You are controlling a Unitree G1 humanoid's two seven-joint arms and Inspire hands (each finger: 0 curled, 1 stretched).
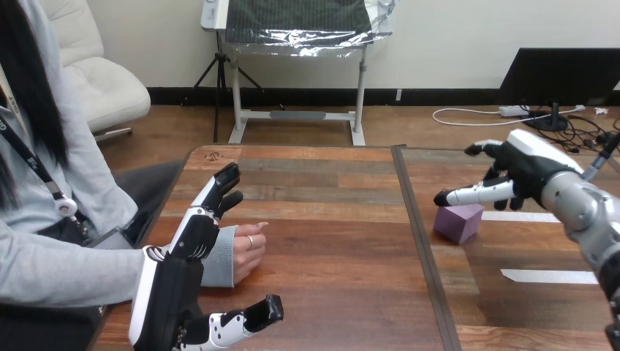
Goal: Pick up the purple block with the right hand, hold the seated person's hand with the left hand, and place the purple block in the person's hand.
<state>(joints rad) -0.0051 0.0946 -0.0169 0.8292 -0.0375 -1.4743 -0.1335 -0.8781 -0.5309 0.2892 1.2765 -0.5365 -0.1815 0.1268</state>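
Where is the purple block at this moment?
In the head view the purple block lies on the table, right of its middle seam, just below the right hand.

We've got the block (458,222) on the surface (329,241), right side, w/ our right hand (512,179) just above & behind it. Far left, near the edge, the person's hand (245,252) rests on the surface; our left hand (168,292) lies over its wrist, thumb nearer us.

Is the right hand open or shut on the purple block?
Open: the right hand has its fingers stretched out above the purple block, none curled round it. The block rests on the table.
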